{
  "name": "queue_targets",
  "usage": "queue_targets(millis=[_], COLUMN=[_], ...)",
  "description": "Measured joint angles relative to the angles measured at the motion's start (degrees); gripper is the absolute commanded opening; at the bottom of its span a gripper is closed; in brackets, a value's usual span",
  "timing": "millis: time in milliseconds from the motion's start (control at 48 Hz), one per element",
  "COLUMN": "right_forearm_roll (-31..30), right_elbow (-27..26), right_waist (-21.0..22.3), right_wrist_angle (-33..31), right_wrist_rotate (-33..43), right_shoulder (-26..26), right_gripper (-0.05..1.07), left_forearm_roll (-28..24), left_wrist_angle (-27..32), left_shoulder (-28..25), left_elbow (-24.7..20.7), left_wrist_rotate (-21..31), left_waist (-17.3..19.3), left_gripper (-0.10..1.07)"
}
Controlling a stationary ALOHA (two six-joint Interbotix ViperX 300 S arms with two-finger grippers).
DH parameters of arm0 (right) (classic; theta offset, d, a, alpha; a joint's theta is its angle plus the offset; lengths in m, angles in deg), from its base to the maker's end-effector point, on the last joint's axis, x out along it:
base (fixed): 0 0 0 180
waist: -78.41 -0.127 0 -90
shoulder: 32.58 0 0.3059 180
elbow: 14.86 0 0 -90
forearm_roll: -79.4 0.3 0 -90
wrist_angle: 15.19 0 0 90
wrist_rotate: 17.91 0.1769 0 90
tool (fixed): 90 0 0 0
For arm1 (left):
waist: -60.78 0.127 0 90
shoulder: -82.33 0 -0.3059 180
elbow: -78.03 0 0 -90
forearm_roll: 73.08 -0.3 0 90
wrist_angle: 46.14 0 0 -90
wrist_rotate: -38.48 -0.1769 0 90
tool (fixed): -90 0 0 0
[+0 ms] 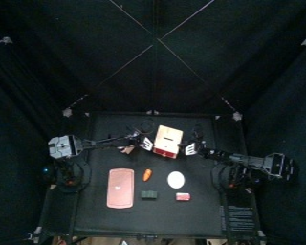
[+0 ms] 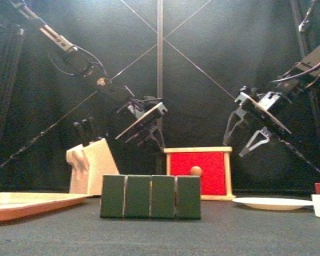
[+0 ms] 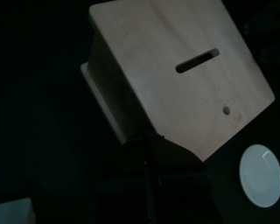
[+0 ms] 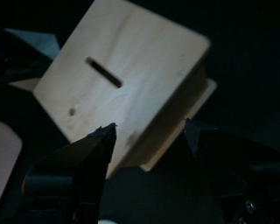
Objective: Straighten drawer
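One drawer (image 1: 170, 141) is seen near the middle of the table (image 1: 92, 129), turned askew to the table's edges; its pale wooden top (image 3: 184, 74) bears one slot and one small hole, and its red face (image 2: 199, 172) is shown in the front view; whether anything lies inside it cannot be told.

Two grippers are counted; the left gripper (image 1: 134, 144) is held just beside the drawer on its left side, above the table, and its jaws are seen nearly closed in the front view (image 2: 145, 122); the right gripper (image 1: 201, 150) is held just beside the drawer on its right side, and its jaws are spread in the right wrist view (image 4: 149, 140), with the drawer's corner seen between and beyond them; neither is seen pinching anything.

In front of the drawer, five smaller things are counted: one flat pink tray (image 1: 120, 187) to the front left, with nothing seen on it; one small orange piece (image 1: 146, 175) just right of the tray; one white plate (image 1: 178, 179), bare, directly in front of the drawer; one dark green block (image 1: 149, 194), ribbed into four segments in the front view (image 2: 151, 196); one small red-and-white block (image 1: 183, 197) just right of the green block.

One pale wooden knife block (image 2: 91, 165) is seen left of the drawer in the front view.
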Motion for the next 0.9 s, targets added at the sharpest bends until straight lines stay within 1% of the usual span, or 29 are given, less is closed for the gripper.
queue_targets(millis=[188, 583, 729, 896], right_forearm_roll=[0.9, 1.4, 1.5, 1.4], right_elbow=[1.7, 3.5, 4.1, 4.3], right_waist=[-0.1, -0.1, -0.1, -0.2], right_wrist_angle=[0.1, 0.1, 0.1, 0.1], right_wrist_rotate=[-0.2, -0.2, -0.1, -0.2], right_shoulder=[1.2, 5.7, 6.9, 7.4], right_gripper=[0.95, 0.95, 0.95, 0.95], left_forearm_roll=[0.0, -0.1, -1.1, -4.0], left_wrist_angle=[0.1, 0.0, -0.2, -0.4], left_shoulder=[-0.4, -0.2, 1.7, 4.1], left_elbow=[-1.1, -1.1, -1.1, -1.1], left_wrist_rotate=[0.0, 0.0, 0.0, 0.0], left_waist=[-0.6, -0.5, -0.5, -1.1], left_gripper=[0.28, 0.28, 0.28, 0.28])
